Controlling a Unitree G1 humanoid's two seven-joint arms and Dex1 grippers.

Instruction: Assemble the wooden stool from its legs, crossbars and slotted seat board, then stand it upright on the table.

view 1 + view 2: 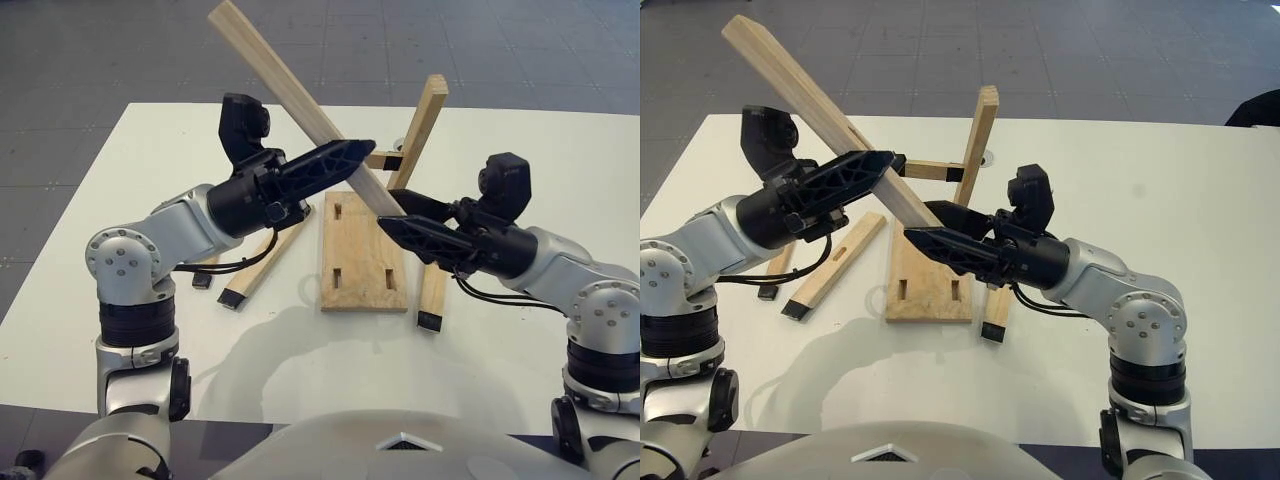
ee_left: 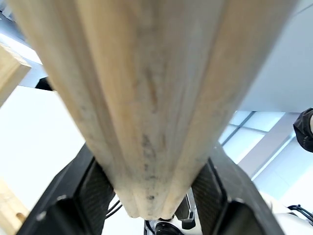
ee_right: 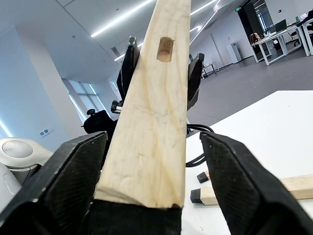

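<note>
The left gripper (image 1: pixel 355 155) is clenching a long pale wooden leg (image 1: pixel 265 55) partway along its length. It is holding the leg raised on a steep slant above the white table (image 1: pixel 520 140), with the lower end hanging near the far right corner of the flat slotted wooden seat board (image 1: pixel 362 265), which is lying on the table between the arms. The right gripper (image 1: pixel 398 212) is straddling that lower end with its fingers spread and a gap showing on one side, so it is letting go rather than gripping. The likely trouble is starting here: with one gripper pinching and a long length overhanging it, the leg may be pivoting in the pads once its end meets resistance. A skewed end could be jamming at a slot's edge or shoving the loose board across the table. Just behind, a tilted wooden leg (image 1: pixel 425 115) is rising with its base hidden by the right gripper, and a short wooden crossbar (image 1: pixel 383 160) is sticking out from it toward the held leg. A swing of the held leg could be knocking this pair over. Whether the crossbar is touching the held leg I cannot tell. I am counting one seat board with three slots showing, one crossbar, and four legs: the held one, the tilted one, a black-capped wooden leg (image 1: pixel 262 265) lying left of the board, and another black-footed leg (image 1: pixel 432 295) lying along its right edge. One more dark-ended wooden piece (image 1: pixel 203 277) is lying mostly hidden beneath the left arm; leg or crossbar, I cannot tell.
</note>
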